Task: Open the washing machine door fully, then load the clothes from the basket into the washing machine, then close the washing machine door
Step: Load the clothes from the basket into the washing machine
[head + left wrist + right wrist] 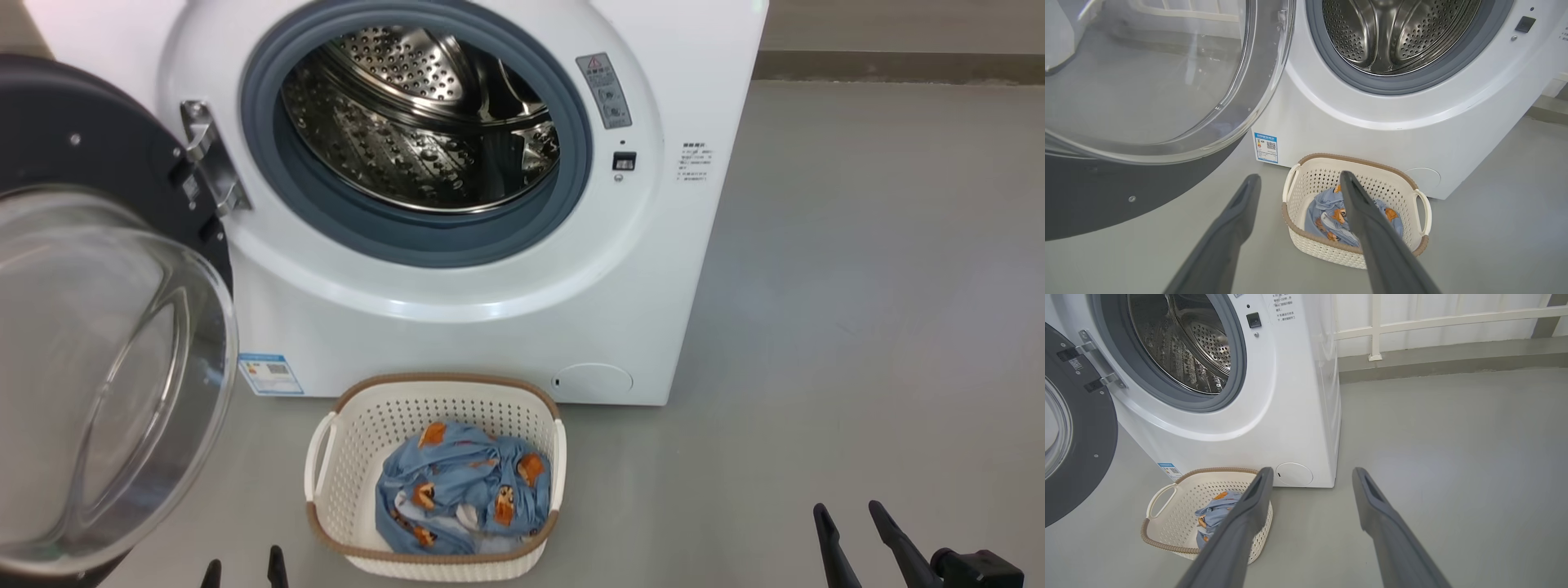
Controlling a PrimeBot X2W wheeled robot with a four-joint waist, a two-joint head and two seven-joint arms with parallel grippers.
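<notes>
The white washing machine (457,327) stands ahead with its steel drum (424,122) exposed. Its door (98,367) hangs swung wide to the left, the clear glass bowl facing me. On the floor in front sits the cream basket (359,457), holding the light blue clothes (461,490) with orange bears. My left gripper (243,567) is open at the bottom edge, left of the basket, and my right gripper (849,513) is open at the lower right, well clear of it. In the left wrist view, the basket (1310,241) lies past my left gripper (1298,179).
Grey floor (857,327) spreads wide to the right of the machine. A low wall with a white railing (1445,320) runs behind. The open door (1147,81) overhangs the floor left of the basket.
</notes>
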